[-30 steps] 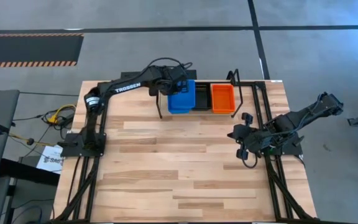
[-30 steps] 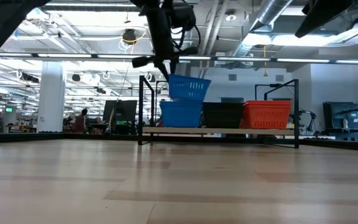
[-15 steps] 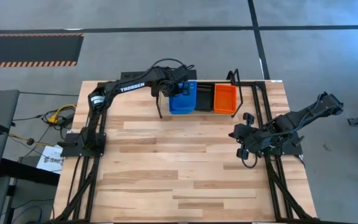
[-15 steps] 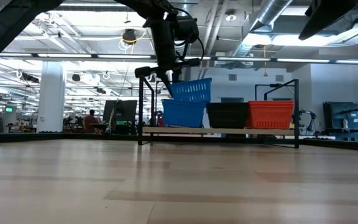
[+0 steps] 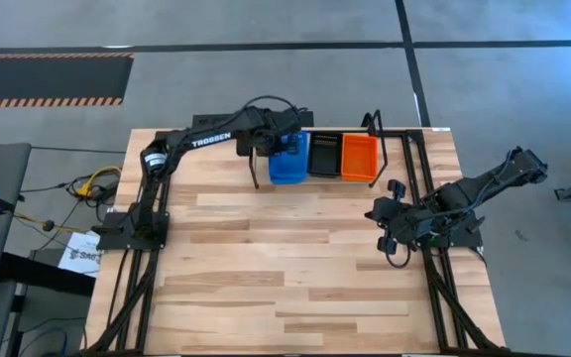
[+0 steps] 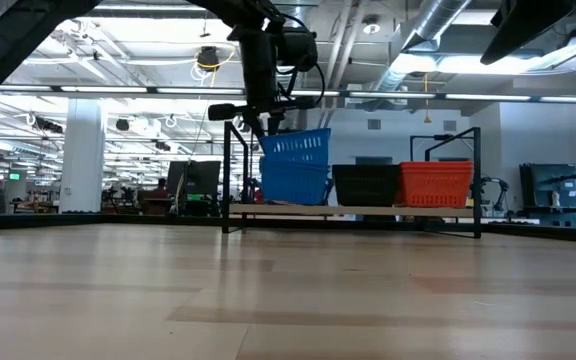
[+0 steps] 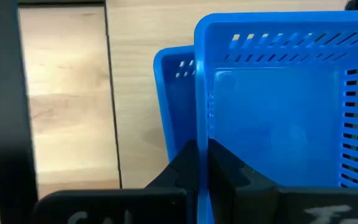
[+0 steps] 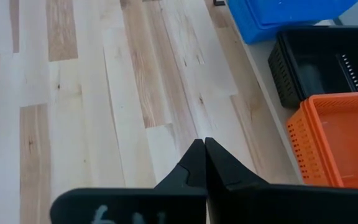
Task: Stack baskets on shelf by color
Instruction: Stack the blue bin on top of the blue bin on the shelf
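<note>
My left gripper (image 7: pixel 202 163) is shut on a blue basket (image 6: pixel 295 145), which it holds tilted over a second blue basket (image 6: pixel 293 183) at the shelf's (image 6: pixel 353 210) left end. Whether the two baskets touch I cannot tell. In the high view the held basket (image 5: pixel 288 159) covers the one below it. On the same shelf a black basket (image 5: pixel 322 156) stands in the middle and an orange basket (image 5: pixel 358 157) at the right. My right gripper (image 8: pixel 202 148) is shut on nothing, up above the table's right side (image 5: pixel 390 220). My left gripper pinches the blue basket's wall on the table's left side (image 7: pixel 202 124) at its rim, one finger inside the basket and one outside. The fingers come steeply from above. The basket hangs tilted, its right side higher, just over the lower blue basket.
The shelf's black metal uprights (image 6: pixel 230 175) (image 6: pixel 478 180) stand at both ends, the left one close beside my left gripper. Bare plank tabletop (image 5: pixel 285 268) stretches from the shelf to the near edge.
My left gripper has carried the blue basket down and toward the table's left. The basket is still over the blue one on the shelf. It stays tilted.
</note>
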`<state>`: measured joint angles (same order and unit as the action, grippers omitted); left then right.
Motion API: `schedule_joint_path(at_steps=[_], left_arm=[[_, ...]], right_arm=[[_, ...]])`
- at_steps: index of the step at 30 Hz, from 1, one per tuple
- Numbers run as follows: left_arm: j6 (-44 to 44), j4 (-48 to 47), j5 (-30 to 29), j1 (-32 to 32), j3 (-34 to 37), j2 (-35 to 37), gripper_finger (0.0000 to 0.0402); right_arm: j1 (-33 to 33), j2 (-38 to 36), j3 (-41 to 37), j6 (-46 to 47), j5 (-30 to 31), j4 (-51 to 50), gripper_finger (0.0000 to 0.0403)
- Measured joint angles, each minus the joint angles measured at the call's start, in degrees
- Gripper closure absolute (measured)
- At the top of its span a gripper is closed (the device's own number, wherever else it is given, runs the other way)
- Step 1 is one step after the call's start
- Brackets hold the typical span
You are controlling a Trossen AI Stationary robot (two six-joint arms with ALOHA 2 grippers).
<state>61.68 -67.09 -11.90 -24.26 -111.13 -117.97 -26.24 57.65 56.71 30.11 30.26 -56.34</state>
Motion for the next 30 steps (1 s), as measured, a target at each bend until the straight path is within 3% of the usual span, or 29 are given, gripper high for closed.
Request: schedule_joint_path(at_steps=[13, 21, 30], left_arm=[[3.1, -3.0, -3.5, 2.4, -0.6, 0.2, 0.0401], [3.1, -9.5, -9.0, 2.6, -8.8, 0.4, 0.0401], [4.4, -12.1, -7.9, 3.7, -9.6, 0.5, 0.0401]], right_arm=[[0.0, 0.0, 0.0, -0.8, 0.0, 0.0, 0.0398], [0.0, 0.0, 0.0, -1.2, 0.1, 0.0, 0.0397], [0.0, 0.0, 0.0, -1.2, 1.1, 0.2, 0.0397]])
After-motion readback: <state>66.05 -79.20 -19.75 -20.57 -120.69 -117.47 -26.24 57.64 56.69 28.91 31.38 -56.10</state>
